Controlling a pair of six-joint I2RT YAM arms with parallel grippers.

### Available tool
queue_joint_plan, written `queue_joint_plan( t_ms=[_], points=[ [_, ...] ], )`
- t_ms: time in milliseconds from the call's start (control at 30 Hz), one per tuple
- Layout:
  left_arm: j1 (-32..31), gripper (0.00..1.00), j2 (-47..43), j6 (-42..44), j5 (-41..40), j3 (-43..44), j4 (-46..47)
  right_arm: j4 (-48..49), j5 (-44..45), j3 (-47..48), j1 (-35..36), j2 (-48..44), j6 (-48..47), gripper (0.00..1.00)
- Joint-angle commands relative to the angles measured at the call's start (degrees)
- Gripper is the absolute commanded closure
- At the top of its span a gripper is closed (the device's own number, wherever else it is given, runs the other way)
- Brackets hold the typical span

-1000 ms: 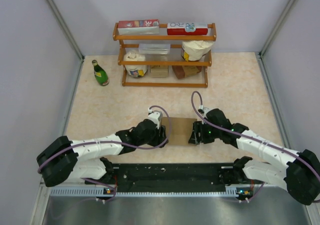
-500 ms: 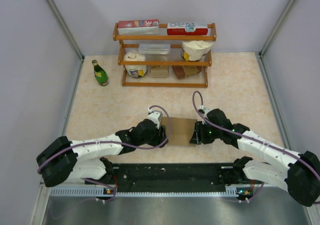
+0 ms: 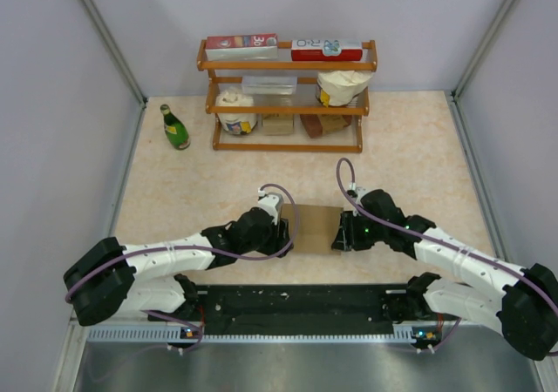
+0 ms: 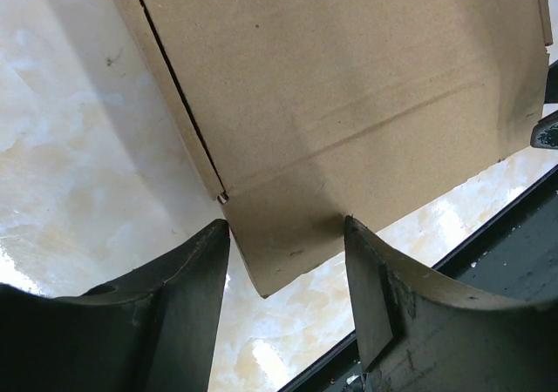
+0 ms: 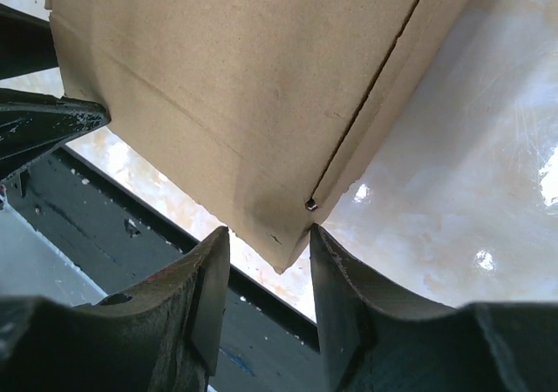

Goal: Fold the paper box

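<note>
The paper box (image 3: 316, 227) lies on the bench (image 3: 200, 192) midway between your two arms, brown and already partly closed, with one arm at each end.

Your left gripper (image 3: 283, 233) stands about half open around the box's left near corner. In the left wrist view both fingers (image 4: 196, 270) look to be against the cardboard, so treat that end as held.

Your right gripper (image 3: 338, 235) brackets the opposite near corner with a narrower gap. Its fingers (image 5: 205, 279) sit just beside the cardboard on both sides, but I cannot tell whether they are pinching it or only touching.

The step in hand appears to be securing both ends, so a side panel can be squared up and its flap seated. A dark slit runs along the side wall at each corner, and that seam is not yet flush.

- Confirm the right-hand pinch before you move anything. A one-sided hold would probably let the box swing.
- Keep the grip light. Thin board is likely to crush at a corner, and a dent there would spoil the fold line.
- Push along the printed crease, not across the panel.
- Move both arms together and slowly, keeping the box flat on the bench so that the bench carries the load.
</note>
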Motion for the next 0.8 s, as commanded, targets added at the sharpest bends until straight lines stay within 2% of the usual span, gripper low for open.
queue_joint_plan(
  t_ms=[0, 767],
  points=[
    [-0.31, 0.41, -0.53, 0.33, 0.83, 1.50, 1.88, 2.71, 0.63, 1.00, 0.61, -0.06, 0.25, 0.59],
    [-0.31, 0.41, 1.58, 1.03, 0.56, 1.76, 2.59, 8.60, 2.83, -1.91, 0.61, 2.49, -0.02, 0.65]
  ],
)
